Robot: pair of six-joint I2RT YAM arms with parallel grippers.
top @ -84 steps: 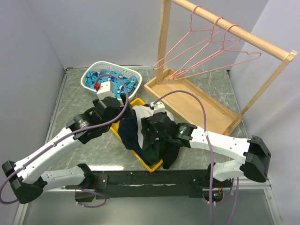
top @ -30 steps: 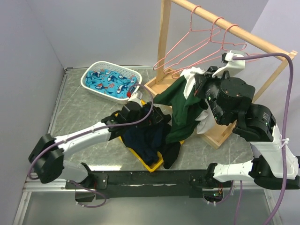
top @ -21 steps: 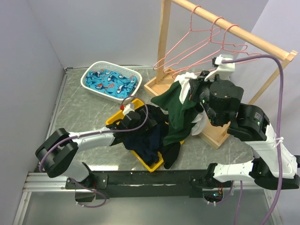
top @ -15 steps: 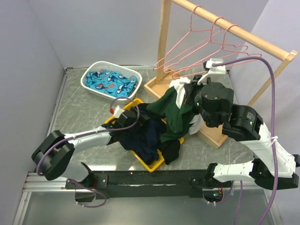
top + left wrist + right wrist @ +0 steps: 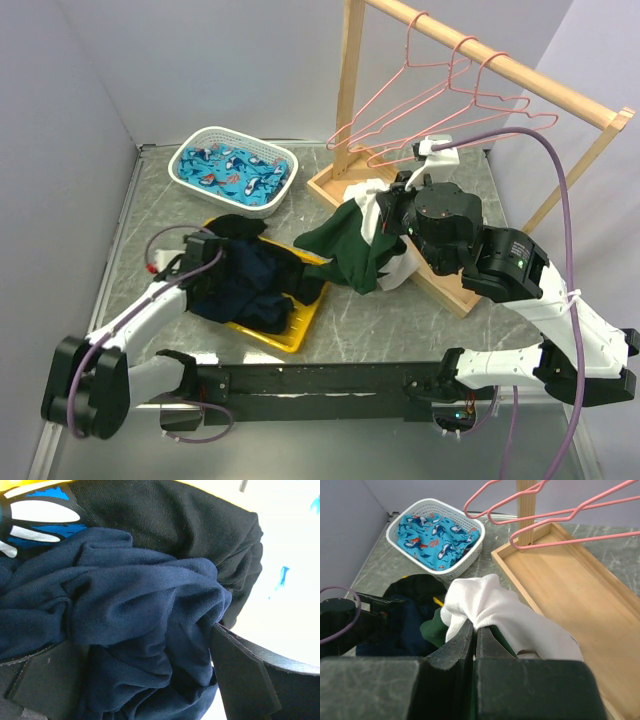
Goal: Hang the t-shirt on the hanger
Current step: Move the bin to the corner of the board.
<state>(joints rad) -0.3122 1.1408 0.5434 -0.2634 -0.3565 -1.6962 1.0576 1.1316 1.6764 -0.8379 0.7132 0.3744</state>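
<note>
The right gripper (image 5: 474, 630), jaws pinched shut on a white fold of the t-shirt (image 5: 340, 245), held it bunched over the left edge of the wooden frame (image 5: 349, 90). The nearest hanger (image 5: 497, 102) hung just beyond, farther and higher, its bar running left-right, closest to this arm. The left gripper (image 5: 145, 680) gaped wide over the navy garment (image 5: 140, 605).

Plain pale grey-lilac walls (image 5: 230, 60) close in a grey-green marbled counter (image 5: 400, 330) on the left, rear and right. A light wooden rail frame (image 5: 350, 90) with a tray base stands at upper right, under even, soft light.
</note>
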